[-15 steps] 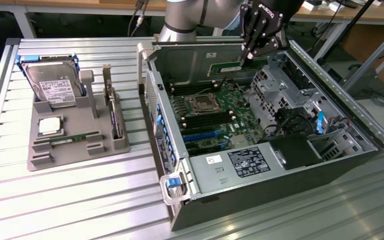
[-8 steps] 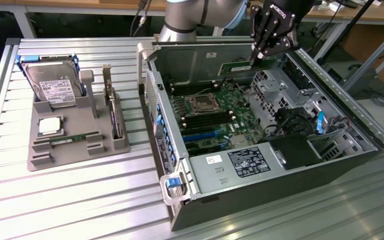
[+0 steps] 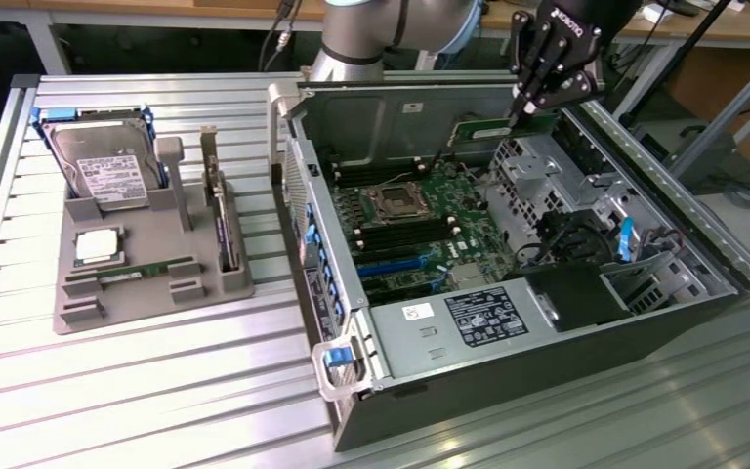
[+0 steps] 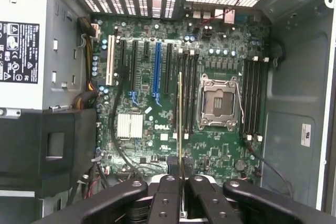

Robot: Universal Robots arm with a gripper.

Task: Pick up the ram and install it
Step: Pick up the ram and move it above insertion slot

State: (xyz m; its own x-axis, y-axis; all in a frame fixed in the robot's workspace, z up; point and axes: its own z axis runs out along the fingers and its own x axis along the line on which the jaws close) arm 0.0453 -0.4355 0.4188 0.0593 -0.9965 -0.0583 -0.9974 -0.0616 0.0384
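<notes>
Now, ram (image 3: pixel 486 130): a thin green stick, pinched near its middle and held in the air over the far end of the open computer case; not seated in any slot.
Ram in the wrist view (image 4: pixel 180 124): seen edge-on, running parallel to the black memory slots (image 4: pixel 190 98) beside the processor socket (image 4: pixel 218 100).
Hand (image 3: pixel 521 114): black fingers pressed together on the ram, at the top of the exterior view, right of centre.
Motherboard (image 3: pixel 414 230): flat inside the case, below the ram and apart from it.
Computer case (image 3: pixel 479 410): lying on its side on the counter (image 3: pixel 153 391), open side up.
Grey holder tray (image 3: pixel 206 283): on the exterior view's left, well apart from the case; it carries a hard drive (image 3: pixel 108 171), a square silver processor chip (image 3: pixel 98 246) and an upright card (image 3: pixel 226 230).
</notes>
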